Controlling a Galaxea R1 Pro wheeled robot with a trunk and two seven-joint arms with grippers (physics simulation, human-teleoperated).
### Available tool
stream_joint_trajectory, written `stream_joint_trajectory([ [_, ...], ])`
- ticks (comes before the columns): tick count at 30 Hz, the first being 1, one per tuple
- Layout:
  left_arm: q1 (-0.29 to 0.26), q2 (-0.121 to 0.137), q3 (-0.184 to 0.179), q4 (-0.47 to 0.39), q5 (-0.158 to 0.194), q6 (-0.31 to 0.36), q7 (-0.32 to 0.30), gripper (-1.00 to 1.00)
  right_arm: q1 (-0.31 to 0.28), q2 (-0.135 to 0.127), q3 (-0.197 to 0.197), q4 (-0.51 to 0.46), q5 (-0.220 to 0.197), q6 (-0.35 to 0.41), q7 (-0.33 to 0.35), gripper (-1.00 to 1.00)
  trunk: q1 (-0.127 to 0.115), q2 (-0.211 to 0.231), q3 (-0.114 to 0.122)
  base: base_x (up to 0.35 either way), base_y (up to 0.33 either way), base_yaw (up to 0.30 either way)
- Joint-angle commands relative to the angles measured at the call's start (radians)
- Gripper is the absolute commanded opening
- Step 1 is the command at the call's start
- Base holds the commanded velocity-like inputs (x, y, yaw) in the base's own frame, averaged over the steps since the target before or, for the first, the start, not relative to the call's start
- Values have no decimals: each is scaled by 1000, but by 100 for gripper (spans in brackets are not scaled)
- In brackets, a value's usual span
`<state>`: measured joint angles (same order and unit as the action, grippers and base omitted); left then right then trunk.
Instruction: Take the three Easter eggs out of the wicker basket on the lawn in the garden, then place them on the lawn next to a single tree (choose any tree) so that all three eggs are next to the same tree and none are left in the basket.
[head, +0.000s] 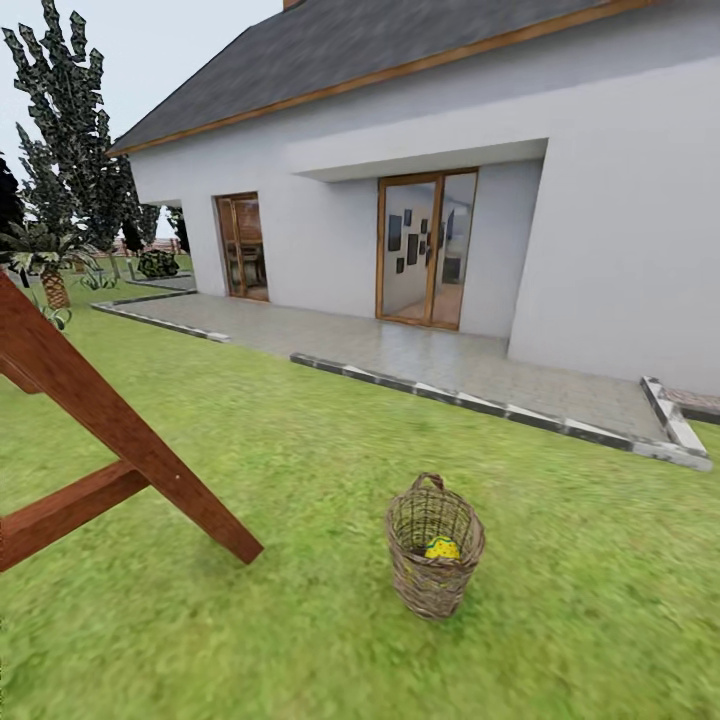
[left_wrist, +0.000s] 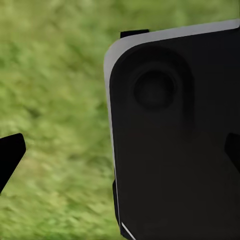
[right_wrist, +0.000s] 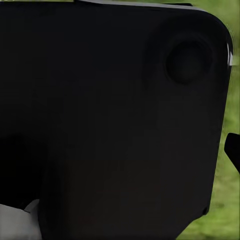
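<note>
In the head view, the wicker basket is seen standing upright on the lawn, a little way in front of the grey paved patio of the white house; a bit of yellow Easter egg is seen inside the basket, low down; how many eggs are in there cannot be told, because the wall of twigs hides the rest; no egg is seen lying on the grass, so the task is judged to be at or near its end, with little or no picking and placing left to do; a red-brown wooden frame is planted in the grass near the basket; dark trees are seen far off by the corner of the house. In the left wrist view, blurry grass and a big dark robot part are seen; whether that pincer is apart or together cannot be told. In the right wrist view, a dark robot body is seen with a strip of grass beside it; that pincer's state cannot be told either.
</note>
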<state>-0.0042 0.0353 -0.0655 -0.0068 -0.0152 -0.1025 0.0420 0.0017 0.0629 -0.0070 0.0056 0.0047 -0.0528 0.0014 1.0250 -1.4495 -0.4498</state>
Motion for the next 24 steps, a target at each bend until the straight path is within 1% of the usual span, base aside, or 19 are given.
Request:
stream_joint_trajectory([
  [1, 0, 0, -7, 1, -2, -3, 4, 100, 0, 0, -1, 1, 0, -4, 0, 100, 0, 0, -1, 0, 162, -1],
  [7, 0, 0, -7, 1, -2, -3, 4, 100, 0, 1, 0, 2, 0, -5, 0, 100, 0, 0, -1, 0, 204, -6],
  [11, 0, 0, -7, 1, -2, -3, 4, 100, 0, 1, 0, 1, 0, -5, 0, 100, 0, 0, -1, 0, 208, -139],
  [18, 0, 0, -2, 1, 4, -5, 4, 100, 0, 3, 0, 1, 0, -5, 0, 100, 0, 0, -1, 0, 53, -64],
  [20, 0, 0, 2, 1, 8, -13, 5, 100, 0, 3, 0, 0, 0, -5, 0, 100, 0, 0, -1, 0, 9, -11],
  [24, 0, 0, 7, 1, 11, -70, 5, 100, 0, 3, 1, -1, 0, -5, 0, 100, 0, 0, -1, 0, 3, -4],
])
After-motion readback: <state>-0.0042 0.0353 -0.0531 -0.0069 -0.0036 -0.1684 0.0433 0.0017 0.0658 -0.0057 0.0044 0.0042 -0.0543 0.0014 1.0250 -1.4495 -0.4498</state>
